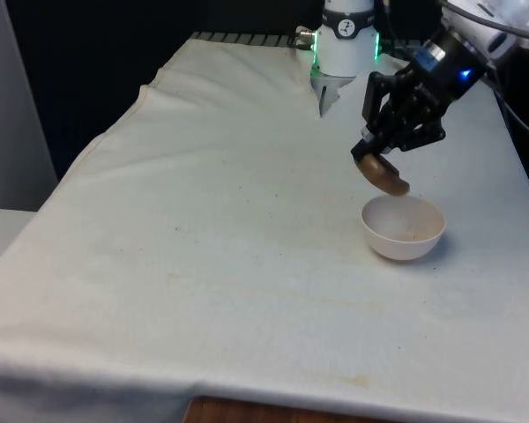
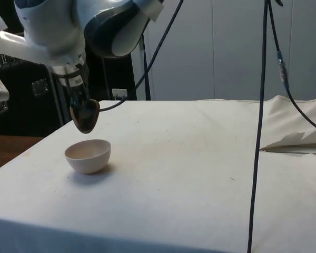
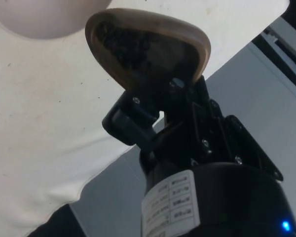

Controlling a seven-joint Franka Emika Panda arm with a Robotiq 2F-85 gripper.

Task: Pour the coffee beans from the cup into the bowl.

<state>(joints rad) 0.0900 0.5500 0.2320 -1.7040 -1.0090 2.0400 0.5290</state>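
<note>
A brown cup hangs tilted over the rim of a white bowl, its mouth turned down toward the bowl. My gripper is shut on the cup from above and behind. In the side view the cup hangs just above the bowl, with the gripper clamped on it. In the wrist view dark coffee beans lie inside the tipped cup, and a curve of the bowl shows beyond it. I cannot make out beans inside the bowl.
The white cloth covers the table, with a folded ridge near the robot's base. Black cables hang down in the side view. The table's right edge runs to the right of the bowl.
</note>
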